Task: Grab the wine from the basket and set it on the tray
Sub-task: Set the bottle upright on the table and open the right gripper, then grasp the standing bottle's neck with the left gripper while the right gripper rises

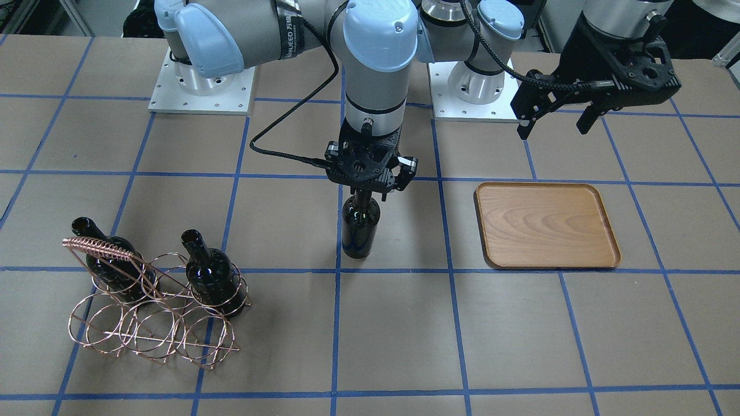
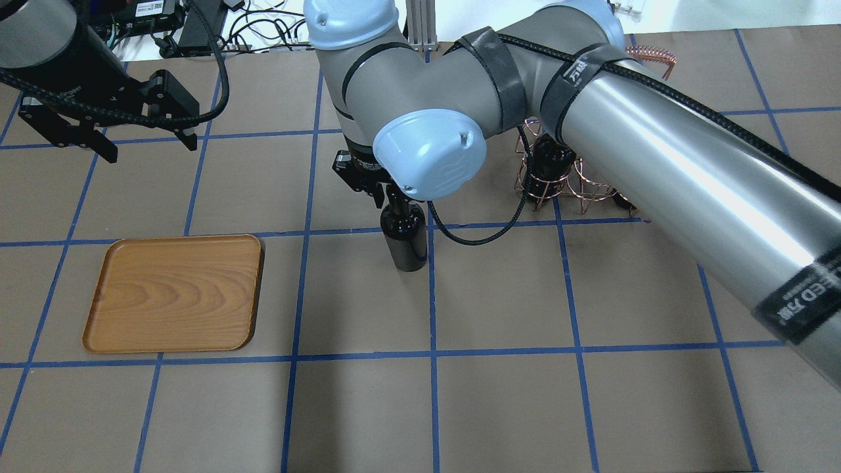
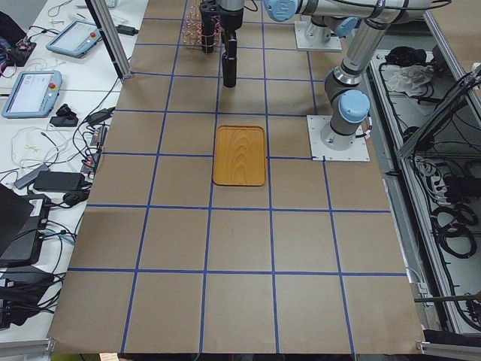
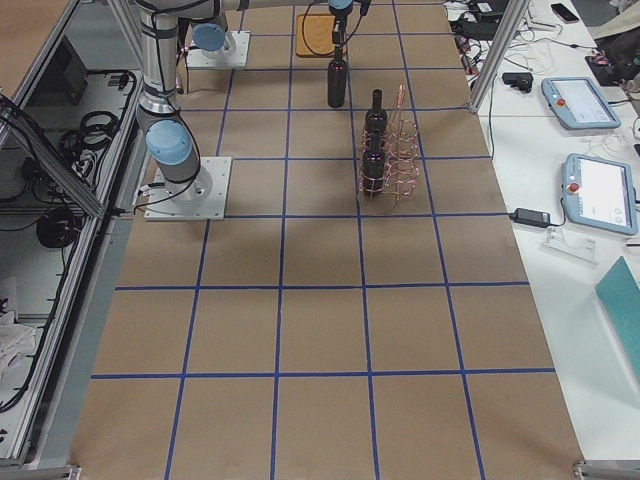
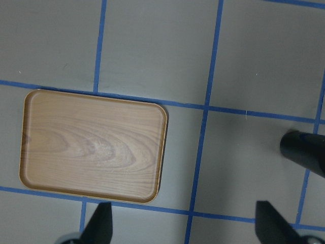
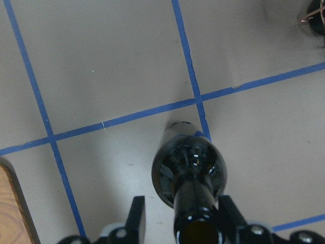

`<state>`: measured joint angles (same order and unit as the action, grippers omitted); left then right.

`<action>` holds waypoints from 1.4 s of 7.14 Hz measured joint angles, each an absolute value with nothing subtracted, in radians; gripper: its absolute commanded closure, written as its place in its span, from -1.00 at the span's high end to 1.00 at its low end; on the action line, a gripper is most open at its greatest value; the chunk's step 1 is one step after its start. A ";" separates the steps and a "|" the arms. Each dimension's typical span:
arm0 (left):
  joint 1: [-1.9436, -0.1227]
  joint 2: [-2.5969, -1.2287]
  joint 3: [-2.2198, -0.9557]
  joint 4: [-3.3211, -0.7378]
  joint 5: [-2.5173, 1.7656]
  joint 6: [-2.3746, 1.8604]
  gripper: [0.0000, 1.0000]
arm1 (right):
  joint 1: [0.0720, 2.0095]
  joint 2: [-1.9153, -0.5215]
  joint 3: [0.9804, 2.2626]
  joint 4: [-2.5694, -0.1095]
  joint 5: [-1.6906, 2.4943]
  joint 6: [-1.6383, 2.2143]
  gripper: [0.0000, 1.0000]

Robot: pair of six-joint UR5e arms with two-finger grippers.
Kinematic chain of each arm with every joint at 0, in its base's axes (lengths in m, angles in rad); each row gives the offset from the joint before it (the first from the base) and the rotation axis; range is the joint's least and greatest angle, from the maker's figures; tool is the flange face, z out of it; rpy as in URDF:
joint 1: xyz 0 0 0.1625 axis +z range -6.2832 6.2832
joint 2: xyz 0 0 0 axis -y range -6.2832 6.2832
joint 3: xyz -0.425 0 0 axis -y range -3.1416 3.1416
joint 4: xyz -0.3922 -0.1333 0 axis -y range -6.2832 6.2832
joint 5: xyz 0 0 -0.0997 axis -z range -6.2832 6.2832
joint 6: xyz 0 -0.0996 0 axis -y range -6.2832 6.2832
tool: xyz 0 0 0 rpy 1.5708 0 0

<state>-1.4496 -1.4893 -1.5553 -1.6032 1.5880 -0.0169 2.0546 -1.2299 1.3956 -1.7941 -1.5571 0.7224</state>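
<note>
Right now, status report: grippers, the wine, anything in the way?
Left gripper open, empty. Right gripper open, straddling neck of wine. Upright on table, short of tray. Nothing between them.

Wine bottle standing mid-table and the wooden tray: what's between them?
Nothing between bottle and tray: bare table, one blue tape line, in the front-facing view.

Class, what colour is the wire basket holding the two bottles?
The basket is copper-coloured, seen best in the exterior front-facing view.
</note>
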 measured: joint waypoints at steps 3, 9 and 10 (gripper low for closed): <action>-1.461 -1.511 -1.563 -1.595 1.583 -0.052 1.00 | 1.887 -1.357 1.387 -1.723 -1.539 0.441 1.00; -1.821 -1.646 -1.612 -1.462 1.580 -0.544 0.97 | 1.600 -1.560 1.416 -1.546 -1.552 0.031 1.00; -1.860 -1.668 -1.612 -1.428 1.578 -0.581 0.97 | 1.595 -1.561 1.422 -1.546 -1.554 0.027 1.00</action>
